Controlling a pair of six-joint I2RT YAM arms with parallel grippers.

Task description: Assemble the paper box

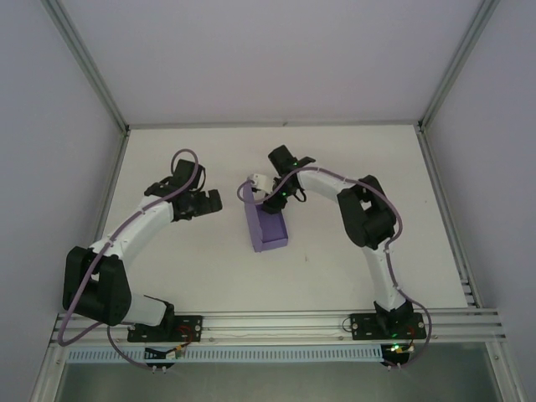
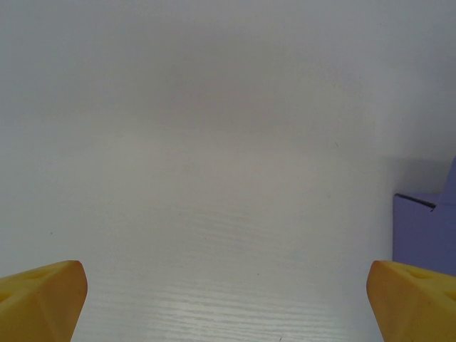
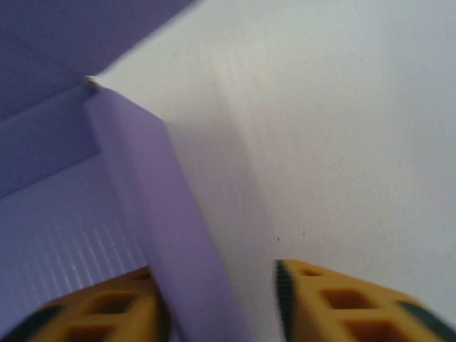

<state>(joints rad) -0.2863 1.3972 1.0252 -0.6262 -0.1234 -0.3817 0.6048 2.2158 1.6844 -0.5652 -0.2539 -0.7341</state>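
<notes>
The lavender paper box point(image 1: 266, 226) lies mid-table as a half-folded open tray, long side running away from the arms. My right gripper point(image 1: 266, 191) is at its far end. In the right wrist view its yellow fingers point(image 3: 335, 303) straddle one upright side wall of the paper box point(image 3: 164, 228). The left finger is against the wall's inner face, and a gap of bare table shows between the wall and the right finger. My left gripper point(image 1: 211, 201) hovers open to the left of the box, nothing between its fingertips point(image 2: 228, 299). The box's edge point(image 2: 427, 228) shows at the right of the left wrist view.
The white table point(image 1: 167, 260) is ringed by an aluminium frame with pale walls on three sides. A rail point(image 1: 276, 322) carrying both arm bases runs along the near edge. Bare tabletop lies left, right and in front of the box.
</notes>
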